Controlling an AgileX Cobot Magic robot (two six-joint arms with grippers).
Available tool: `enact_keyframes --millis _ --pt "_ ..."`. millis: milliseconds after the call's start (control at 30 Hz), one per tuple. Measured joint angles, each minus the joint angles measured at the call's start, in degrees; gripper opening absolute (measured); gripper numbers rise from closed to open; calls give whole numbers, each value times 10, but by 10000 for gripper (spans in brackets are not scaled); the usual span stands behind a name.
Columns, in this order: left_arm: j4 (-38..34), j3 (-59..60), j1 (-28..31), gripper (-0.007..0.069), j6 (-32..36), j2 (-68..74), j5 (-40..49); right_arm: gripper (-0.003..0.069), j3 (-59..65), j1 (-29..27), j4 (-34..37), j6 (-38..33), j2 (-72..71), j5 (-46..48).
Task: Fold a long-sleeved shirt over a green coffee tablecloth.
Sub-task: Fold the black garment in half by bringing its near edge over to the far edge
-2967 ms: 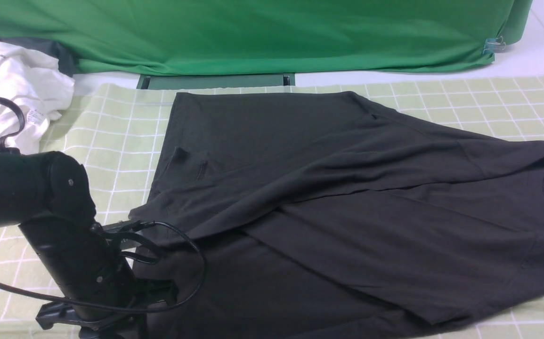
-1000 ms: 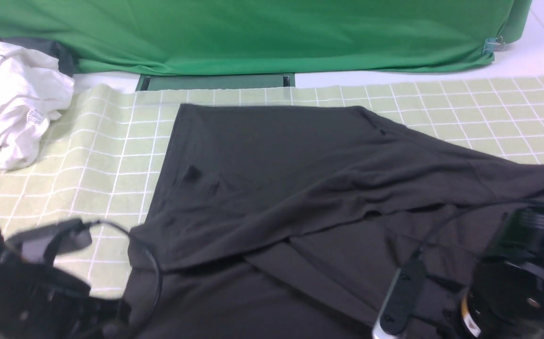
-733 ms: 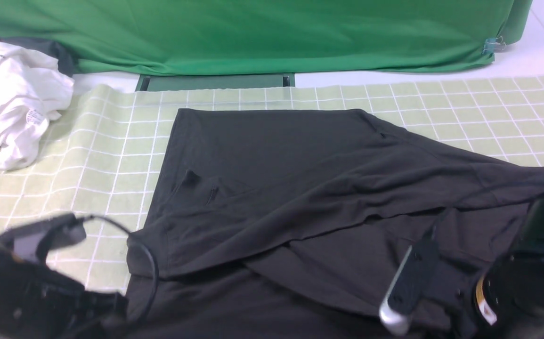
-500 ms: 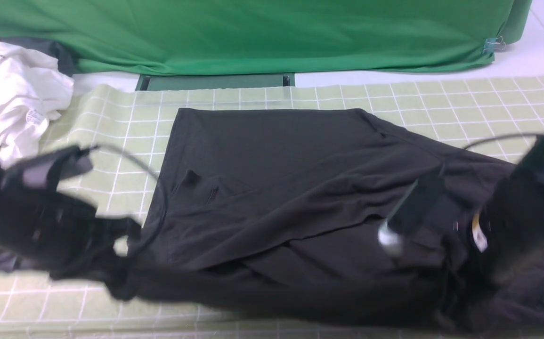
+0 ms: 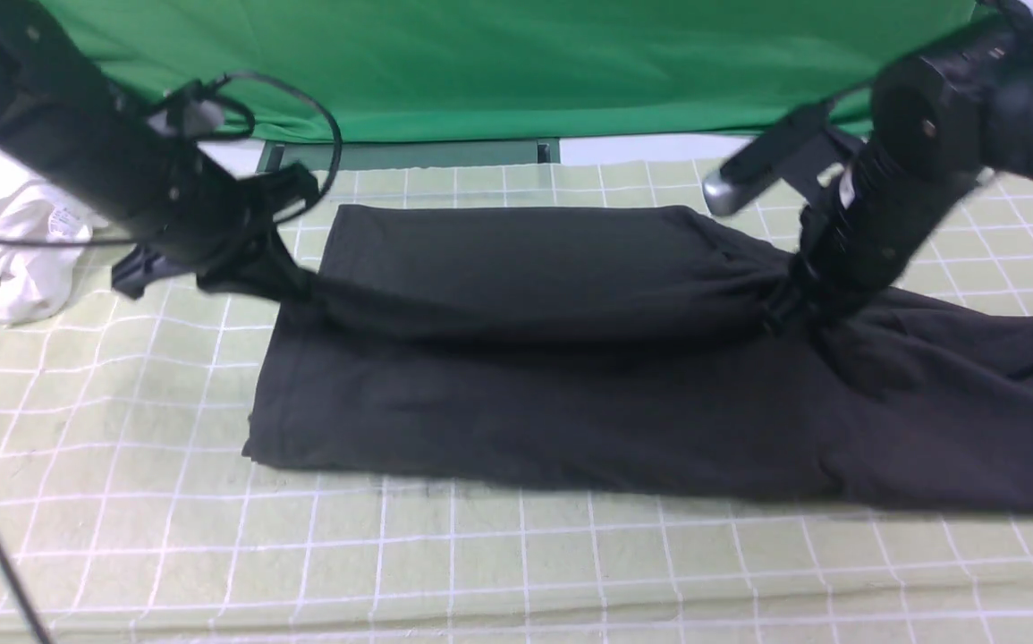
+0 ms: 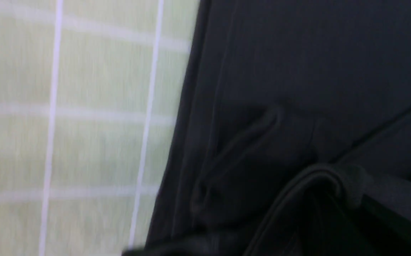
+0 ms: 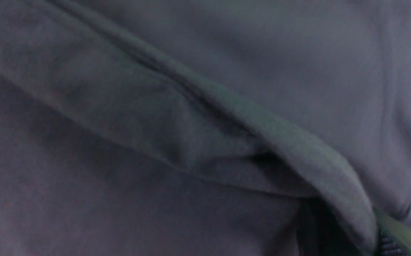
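Front view, long-sleeved shirt [image 5: 525,402] pinched at its left end and partway along
We saw left gripper [image 5: 279,279] and right gripper [image 5: 789,304] clamped on its raised fold, the rest lying on the green coffee tablecloth [image 5: 391,555]; fingertips were buried in fabric, one end cut off.

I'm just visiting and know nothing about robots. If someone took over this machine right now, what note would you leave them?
Left pincer: shut on the black long-sleeved shirt, at its left end.
Right pincer: shut on the same shirt, further right.
The shirt lies on the checked green tablecloth, with the held edge stretched between the pincers near its far side.
Done: lengthwise fold almost laid.
To do: lower the edge, let go, then probably fold in the spread right end.
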Motion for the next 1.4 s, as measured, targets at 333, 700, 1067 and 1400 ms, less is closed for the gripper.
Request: enact_keyframes --millis 333,700,1067,1400 --pt "-18 -186 10 15 -20 154 7 30 -254 -21 8 -11 165 27" --pt "16 -305 13 15 -92 247 6 33 -371 -27 8 8 291 4" --pt "76 -307 13 15 -139 250 -47 100 -372 -44 15 48 302 -30" --pt "61 -307 13 167 -141 250 -118 356 -372 -55 9 102 303 -74"
